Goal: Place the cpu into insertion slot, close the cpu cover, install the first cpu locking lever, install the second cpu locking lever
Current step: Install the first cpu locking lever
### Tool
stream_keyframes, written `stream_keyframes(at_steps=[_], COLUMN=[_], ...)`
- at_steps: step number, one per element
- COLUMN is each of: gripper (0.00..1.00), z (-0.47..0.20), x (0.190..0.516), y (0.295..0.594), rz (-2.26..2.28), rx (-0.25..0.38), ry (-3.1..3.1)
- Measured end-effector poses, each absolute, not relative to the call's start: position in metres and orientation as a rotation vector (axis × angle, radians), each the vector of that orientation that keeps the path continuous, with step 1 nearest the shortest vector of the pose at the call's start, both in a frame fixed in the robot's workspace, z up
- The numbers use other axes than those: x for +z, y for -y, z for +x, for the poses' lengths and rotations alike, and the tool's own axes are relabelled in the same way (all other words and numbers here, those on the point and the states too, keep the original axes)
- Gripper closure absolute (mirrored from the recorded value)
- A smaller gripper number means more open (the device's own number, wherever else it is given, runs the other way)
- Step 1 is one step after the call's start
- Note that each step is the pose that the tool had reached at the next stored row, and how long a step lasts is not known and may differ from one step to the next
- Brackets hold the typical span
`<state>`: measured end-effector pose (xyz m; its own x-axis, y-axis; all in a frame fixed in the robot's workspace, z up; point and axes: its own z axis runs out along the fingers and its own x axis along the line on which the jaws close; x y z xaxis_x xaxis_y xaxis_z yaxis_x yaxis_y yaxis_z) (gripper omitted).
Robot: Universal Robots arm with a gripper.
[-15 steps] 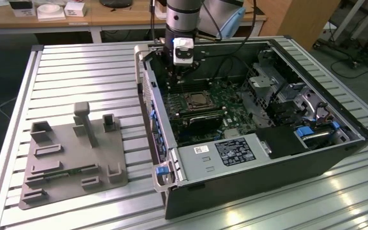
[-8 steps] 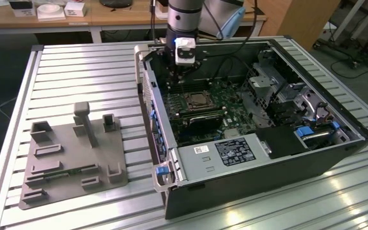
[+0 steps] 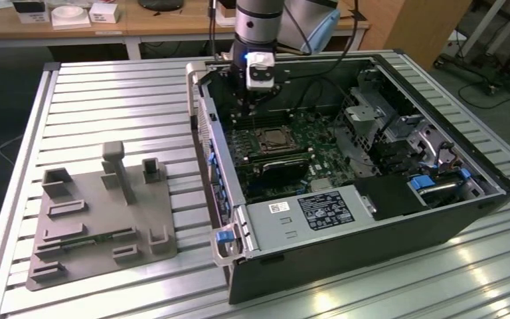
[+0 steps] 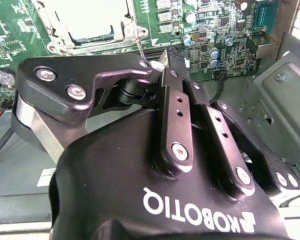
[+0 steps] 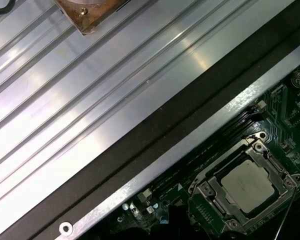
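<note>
The ribbed metal table [image 3: 104,100] is carrying an open computer case [image 3: 361,259], and inside it the green circuit board [image 3: 319,129] is lying flat with the insertion slot [image 3: 262,141] near its middle. The arm [image 3: 259,26] is reaching down into the case and is hanging just beside the insertion slot, on the side that is farther from the camera in the exterior view. A grey moulded fixture [image 3: 95,219] is sitting well apart from the slot, out on the table on the exterior view's left. The cpu cover [image 5: 216,169] is lying flat on the slot, framing the cpu [image 5: 247,186], which is resting inside the slot with its silvery top showing through the cut-out. So placing and covering are looking done, and the work in hand is, by my reading, a locking lever. One thin wire lever [image 5: 289,212] is standing up off the slot's edge rather than lying hooked down. In the second wrist view the gripper [image 4: 172,56] is showing its fingers pressed together, with the wire running close beside the tip; whether it is touching the wire I cannot tell. Seating that lever is probably calling for a steady push down and sideways along the slot's edge, so that the wire is tucking under its catch without sliding off the narrow tip.
</note>
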<state>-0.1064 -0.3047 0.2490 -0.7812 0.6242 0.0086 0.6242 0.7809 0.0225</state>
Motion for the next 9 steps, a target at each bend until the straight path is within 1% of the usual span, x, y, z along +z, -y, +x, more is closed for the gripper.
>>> stream_keyframes(at_steps=[9], gripper=[0.89], z=[-0.0982], x=[0.249], y=[0.3046], rz=[-1.0], rx=[-0.038], ry=[2.977])
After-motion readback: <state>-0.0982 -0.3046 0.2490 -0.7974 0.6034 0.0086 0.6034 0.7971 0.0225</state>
